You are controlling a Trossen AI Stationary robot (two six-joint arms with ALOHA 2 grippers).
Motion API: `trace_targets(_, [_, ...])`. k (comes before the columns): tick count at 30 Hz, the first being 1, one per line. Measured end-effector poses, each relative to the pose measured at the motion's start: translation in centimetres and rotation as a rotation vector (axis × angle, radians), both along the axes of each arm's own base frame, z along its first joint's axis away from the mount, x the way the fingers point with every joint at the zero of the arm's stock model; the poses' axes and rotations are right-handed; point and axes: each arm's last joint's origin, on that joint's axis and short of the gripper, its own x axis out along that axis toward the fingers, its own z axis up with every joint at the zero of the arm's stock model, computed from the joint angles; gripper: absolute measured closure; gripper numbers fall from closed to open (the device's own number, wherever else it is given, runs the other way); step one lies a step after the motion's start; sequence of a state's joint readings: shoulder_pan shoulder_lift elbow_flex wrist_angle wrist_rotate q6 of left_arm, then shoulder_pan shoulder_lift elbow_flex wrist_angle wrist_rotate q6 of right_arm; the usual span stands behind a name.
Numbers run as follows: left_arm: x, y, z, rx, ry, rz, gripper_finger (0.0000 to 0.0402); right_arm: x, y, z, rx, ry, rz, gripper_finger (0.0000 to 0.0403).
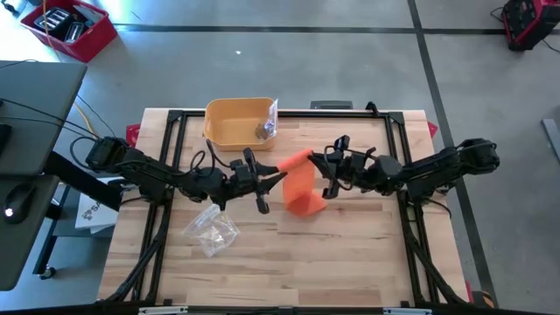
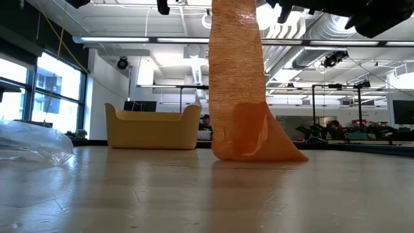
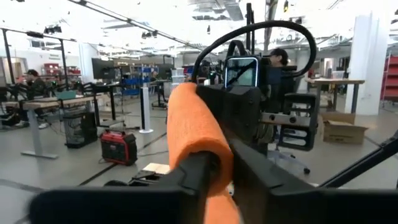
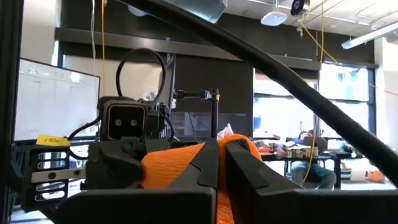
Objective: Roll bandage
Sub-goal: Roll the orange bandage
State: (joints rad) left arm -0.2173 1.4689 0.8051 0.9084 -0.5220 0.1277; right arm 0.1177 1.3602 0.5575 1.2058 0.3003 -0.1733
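Two grippers share one orange elastic bandage (image 1: 300,185) above the middle of the light wooden table (image 1: 350,254). The rolled portion is held in the air between them; the free length hangs straight down, and its tail lies folded on the table surface, as the low view shows.

Step in hand, as judged: winding the hanging strip onto the roll.
1. Keep the roll axis level, so each turn lands squarely on the last.
2. Keep light tension on the hanging strip; slack is likely to give a loose, cone-shaped roll.
3. Let one gripper hold while the other re-grips. Do not release both at once.
4. Raise the roll only as fast as the tail feeds off the table.

Left gripper (image 1: 262,179): arm reaches in from the left edge, extended nearly flat toward the centre. The left wrist view shows its fingers (image 3: 193,177) closing onto the orange roll end.

Right gripper (image 1: 331,175): arm reaches in from the right edge, mirrored to the left arm and meeting it at the bandage. The right wrist view shows its fingers (image 4: 208,165) pinched together on the orange material.

Clear of the work lie a yellow plastic bin (image 1: 238,122) at the far side and a crumpled clear plastic bag (image 1: 212,229) near the left arm.
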Motion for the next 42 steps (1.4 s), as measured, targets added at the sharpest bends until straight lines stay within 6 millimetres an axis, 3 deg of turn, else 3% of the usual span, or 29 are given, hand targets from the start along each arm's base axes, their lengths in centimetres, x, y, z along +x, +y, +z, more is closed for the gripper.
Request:
trace_targets(3, [0.0, -0.3, -0.1, 0.011, 0.016, 0.003, 0.0390, 0.1, 0.0, -0.3, 0.036, 0.029, 0.007, 0.0395])
trace_targets(10, [-1.4, -2.3, 0.0, 0.121, 0.144, 0.248, 0.0396, 0.3, 0.9, -1.5, 0.050, 0.157, -0.059, 0.0387])
trace_targets(13, [-2.5, -3.6, 0.9, 0.188, 0.170, 0.305, 0.0396, 0.2, 1.3, -2.1, 0.051, 0.242, -0.101, 0.0361])
trace_targets(21, [-4.4, -5.9, 2.4, 0.334, 0.187, 0.253, 0.0397, -0.8, 1.6, -2.7, 0.141, 0.380, -0.117, 0.0262])
trace_targets(26, [-4.8, -6.7, 3.0, 0.484, 0.153, 0.206, 0.0397, -1.4, 1.3, -4.2, 0.258, 0.533, -0.133, 0.0233])
trace_targets(32, [-3.8, -4.2, 5.9, 0.593, 0.104, 0.230, 0.0398, -2.4, 0.3, -6.6, 0.440, 0.723, -0.235, 0.0231])
trace_targets(37, [-2.7, -3.9, 9.1, 0.681, -0.006, -0.137, 0.0398, -5.1, -0.2, -6.5, 0.513, 0.765, -0.445, 0.0242])
trace_targets(42, [-1.6, 1.2, 14.4, 0.672, 0.034, -0.055, 0.0398, -8.0, -0.8, -4.7, 0.548, 0.669, -0.576, 0.0256])
